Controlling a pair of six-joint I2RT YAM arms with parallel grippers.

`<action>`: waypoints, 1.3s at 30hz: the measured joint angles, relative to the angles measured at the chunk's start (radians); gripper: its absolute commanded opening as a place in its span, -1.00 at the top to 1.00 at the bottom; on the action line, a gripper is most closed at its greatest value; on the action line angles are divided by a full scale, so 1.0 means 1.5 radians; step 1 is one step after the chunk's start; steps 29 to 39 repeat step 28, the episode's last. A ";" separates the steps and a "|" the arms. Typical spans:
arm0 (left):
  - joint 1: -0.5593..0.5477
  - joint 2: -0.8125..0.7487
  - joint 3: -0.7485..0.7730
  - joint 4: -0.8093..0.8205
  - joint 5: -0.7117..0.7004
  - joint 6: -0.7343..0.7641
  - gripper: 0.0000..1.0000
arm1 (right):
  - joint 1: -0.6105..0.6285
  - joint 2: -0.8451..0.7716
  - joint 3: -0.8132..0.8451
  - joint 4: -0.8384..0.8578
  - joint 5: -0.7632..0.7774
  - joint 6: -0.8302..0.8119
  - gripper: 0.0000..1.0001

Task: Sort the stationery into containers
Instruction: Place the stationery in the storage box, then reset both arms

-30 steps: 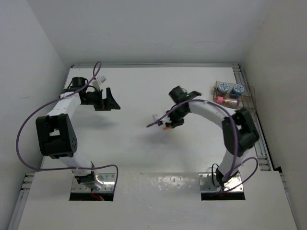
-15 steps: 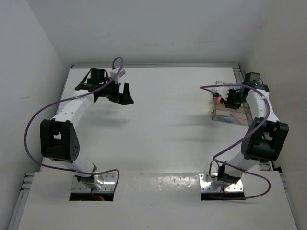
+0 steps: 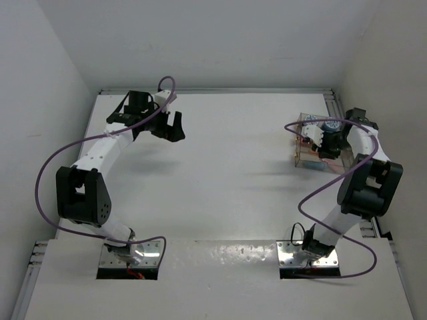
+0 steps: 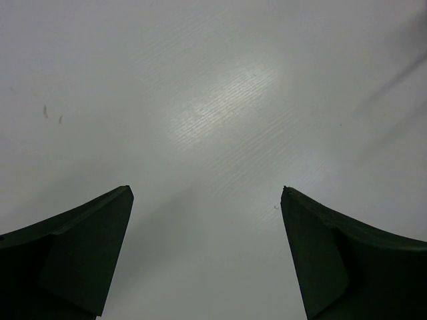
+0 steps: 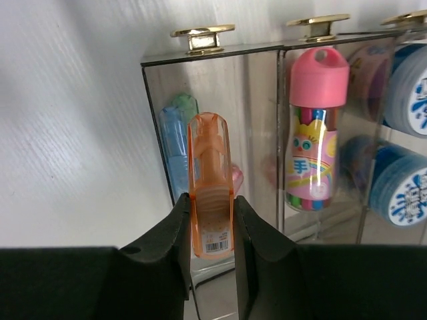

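My right gripper (image 5: 210, 198) is shut on an orange capsule (image 5: 211, 167) and holds it at the clear box (image 5: 253, 100), over the compartment with a blue capsule (image 5: 172, 147), a green one (image 5: 180, 103) and a pink one (image 5: 236, 181). The middle compartment holds a pink-capped marker stick (image 5: 313, 133). Two blue-and-white rolls (image 5: 408, 190) lie in the end compartment. In the top view the right gripper (image 3: 319, 141) is over the box (image 3: 303, 159) at the far right. My left gripper (image 3: 172, 127) is open and empty over bare table, its fingers (image 4: 87, 247) wide apart.
The box stands close to the right wall and a metal rail (image 3: 365, 207) along the table's right edge. Purple cables (image 3: 40, 180) loop from both arms. White walls close in the table (image 3: 227, 180) at the back and sides.
My right arm has swung from the table's middle to the box at the far right, carrying the orange capsule. My left gripper has moved right and slightly back.
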 measured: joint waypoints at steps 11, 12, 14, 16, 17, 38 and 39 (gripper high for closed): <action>0.001 0.000 0.000 0.010 -0.040 -0.003 -1.00 | -0.014 0.030 -0.002 0.032 0.012 0.029 -0.45; 0.001 -0.001 0.000 0.011 -0.044 -0.003 -1.00 | -0.014 0.025 -0.002 0.032 0.002 0.050 -0.52; 0.004 -0.001 0.000 0.014 -0.050 -0.006 -1.00 | -0.016 0.005 -0.002 0.031 -0.022 0.113 -0.61; 0.008 -0.001 0.000 0.014 -0.054 -0.009 -1.00 | -0.017 -0.027 -0.002 0.035 -0.051 0.190 -0.64; 0.013 -0.001 0.000 0.014 -0.056 -0.015 -1.00 | -0.017 -0.048 -0.002 0.038 -0.068 0.243 -0.65; 0.113 -0.041 -0.001 0.013 -0.100 -0.048 -1.00 | -0.013 -0.294 -0.083 0.165 -0.204 0.828 -0.69; 0.113 -0.041 -0.001 0.013 -0.100 -0.048 -1.00 | -0.013 -0.294 -0.083 0.165 -0.204 0.828 -0.69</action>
